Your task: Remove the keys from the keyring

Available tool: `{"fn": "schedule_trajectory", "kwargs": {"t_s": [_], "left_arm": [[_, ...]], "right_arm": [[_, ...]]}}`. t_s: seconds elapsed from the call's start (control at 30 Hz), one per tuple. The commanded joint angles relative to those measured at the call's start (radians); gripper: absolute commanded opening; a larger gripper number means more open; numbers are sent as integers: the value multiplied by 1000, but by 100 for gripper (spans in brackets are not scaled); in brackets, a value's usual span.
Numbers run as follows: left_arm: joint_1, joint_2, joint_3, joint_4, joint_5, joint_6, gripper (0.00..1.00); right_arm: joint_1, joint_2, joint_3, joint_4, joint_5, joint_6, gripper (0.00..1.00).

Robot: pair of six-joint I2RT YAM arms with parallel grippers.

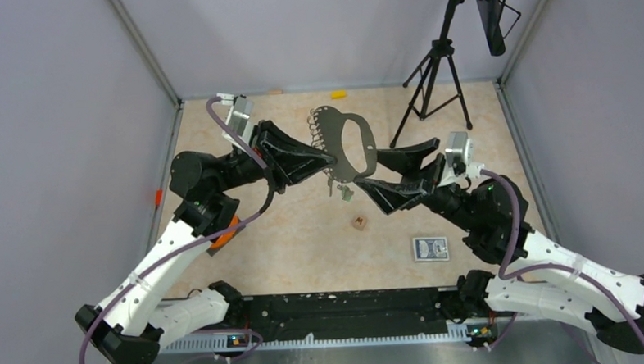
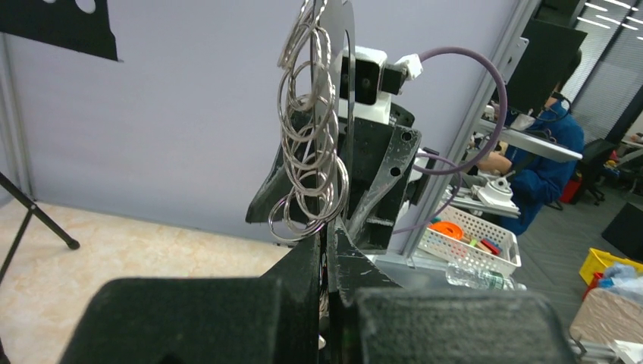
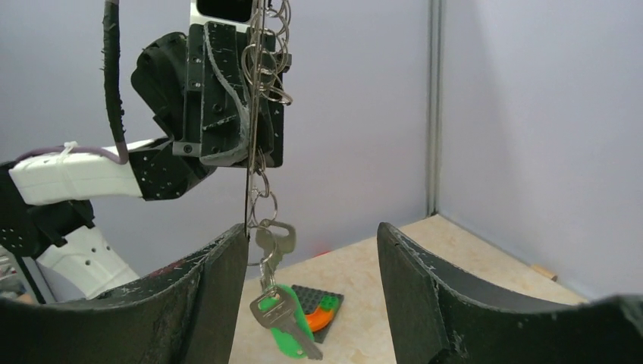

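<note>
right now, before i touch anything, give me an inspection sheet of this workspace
surface: beige marbled tabletop, nothing seen spilled
job's things: large flat grey D-shaped metal loop held upright in the air; small metal keys, one green-headed, hang below it on linked rings
clutter: small brown cube, blue patterned card, small yellow piece at the far edge
grippers: left fingers shut on the loop; right fingers open, keys hanging beyond them, not gripped
cables: purple cables run along both arms, apart from the loop
surroundings: grey panel walls; black tripod at the far right
</note>
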Motion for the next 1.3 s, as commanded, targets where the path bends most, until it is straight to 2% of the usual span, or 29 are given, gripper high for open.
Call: {"fn": "schedule_trajectory", "kwargs": {"t_s": [0.0, 0.3, 0.67, 0.77, 0.9, 1.0, 1.13, 1.2, 1.27], "left_arm": [[-5, -7, 5, 71, -18, -3, 0], [-4, -1, -1, 66, -34, 2, 0], [-5, 0, -20, 86, -42, -6, 0], [-4, -5, -28, 90, -50, -6, 0], [-4, -11, -46, 107, -63, -4, 10], [-4, -14, -55, 119, -70, -6, 26], [-5, -12, -63, 131, -82, -9, 41], [-4, -10, -66, 142, -84, -14, 44], [-4, -7, -66, 156, -83, -23, 43]], "right_arm": [[-7, 32, 6, 143, -21, 102, 61], [-8, 68, 0, 250, -105, 150, 49], [-8, 124, 13, 263, -95, 157, 18], [-8, 133, 20, 267, -100, 160, 0], [-8, 137, 22, 274, -111, 163, 0], [-8, 136, 21, 275, -120, 163, 0], [-8, 135, 17, 278, -133, 164, 0], [-8, 137, 17, 280, -141, 166, 0], [-7, 140, 17, 286, -144, 171, 0]]}}
